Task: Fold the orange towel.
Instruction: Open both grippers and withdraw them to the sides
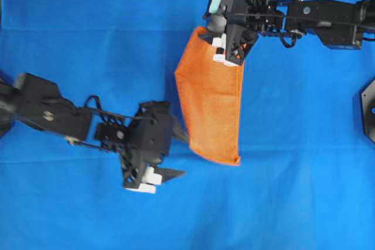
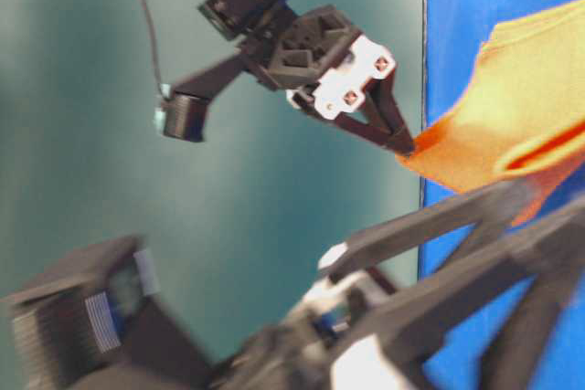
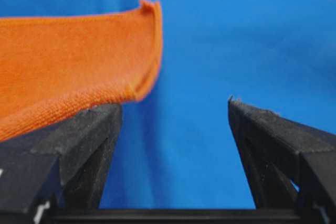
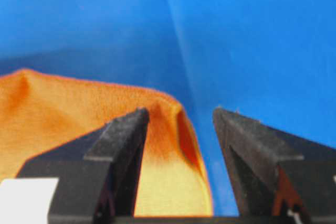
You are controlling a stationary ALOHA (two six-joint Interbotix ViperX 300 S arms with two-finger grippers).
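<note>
The orange towel [image 1: 210,106] is a fuzzy, matt cloth with a fine woven grain and a stitched hem. The blue cloth [image 1: 88,39] beneath it looks smooth and matt. The left gripper [image 3: 176,129] has matt black plastic fingers [image 3: 86,135] with a grainy, rough face.

A bright blue cloth [image 1: 88,39] covers the desk from edge to edge in the overhead view, with a faint horizontal crease near 12 o'clock and another low down toward 6 o'clock. At 3 o'clock, a dark angular piece of hardware [image 1: 369,109] sits at the frame's border, cut off so its shape cannot be told. From table level, a blurred teal-green wall [image 2: 183,226] fills the side from 7 to 11 o'clock, meeting the blue along a straight vertical line.
</note>
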